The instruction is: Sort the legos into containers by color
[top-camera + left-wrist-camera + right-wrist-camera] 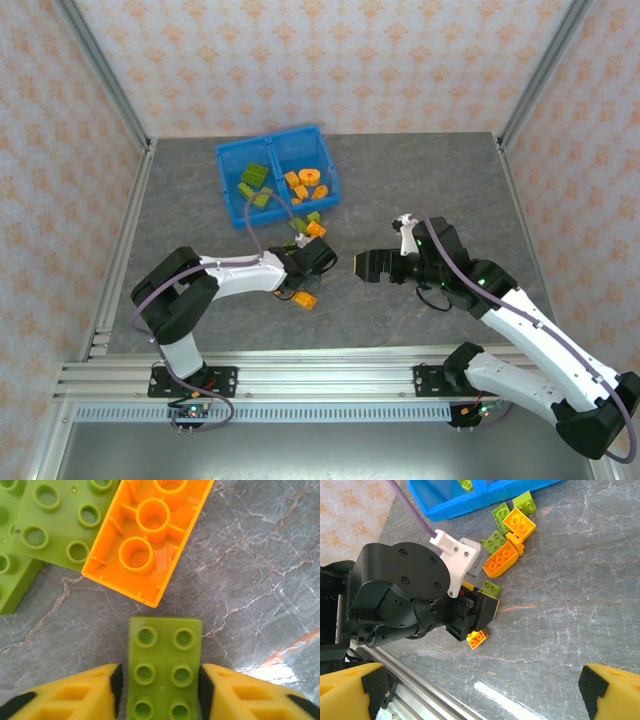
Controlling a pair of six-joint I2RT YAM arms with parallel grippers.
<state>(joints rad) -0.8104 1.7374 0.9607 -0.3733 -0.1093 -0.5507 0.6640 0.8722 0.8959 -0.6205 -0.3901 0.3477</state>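
At the left wrist, left fingers (75, 695) pinch a green brick (165, 672); right fingers (347, 690) gape wide.

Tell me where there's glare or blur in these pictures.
Left wrist view: white glare patch on the grey marbled tabletop; the left arm's yellow fingers look soft, the olive-green studded plastic brick between them sharp. Right wrist view: a glare streak low on the tabletop, the right arm's yellow fingers in the corners blurred. Top external view: even light, soft shadows.

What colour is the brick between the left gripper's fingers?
The brick is lime green; clearest in the left wrist view.
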